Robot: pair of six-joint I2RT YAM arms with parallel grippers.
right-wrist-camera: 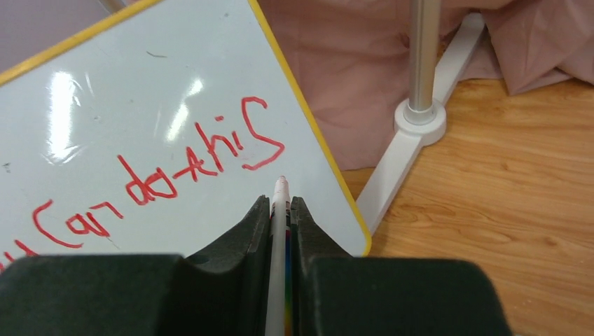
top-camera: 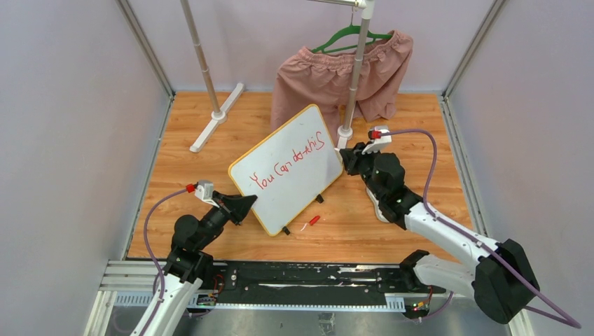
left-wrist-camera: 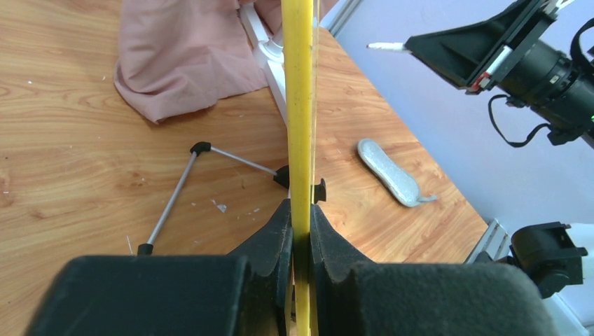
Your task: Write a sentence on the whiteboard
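The whiteboard (top-camera: 301,189), a rounded-corner white panel in a thin yellow frame, sits tilted at the middle of the wooden table (top-camera: 420,140). Its glossy face carries the sentence (top-camera: 288,162) in red handwriting, "You can do this." My left gripper (top-camera: 251,204) is clamped on the board's near left edge. The left wrist view shows that frame edge-on, a yellow strip pinched between black fingers, with the thin wire kickstand (left-wrist-camera: 171,199) behind the board, which the overhead view hides. My right gripper (right-wrist-camera: 280,204) is closed tight on a white marker (right-wrist-camera: 279,217), its tip just below the final "s". From that camera I cannot tell whether it touches, but the left wrist view shows a gap between tip and board. Only the overhead camera shows a small red cap (top-camera: 314,220) on the wood by the board's lower edge. Behind the board, soft pink shorts (top-camera: 315,77) hang on a green hanger (top-camera: 350,36) from a metal rack (top-camera: 354,77) with white feet. A pale grey oblong object (left-wrist-camera: 392,175) lies near my right arm.
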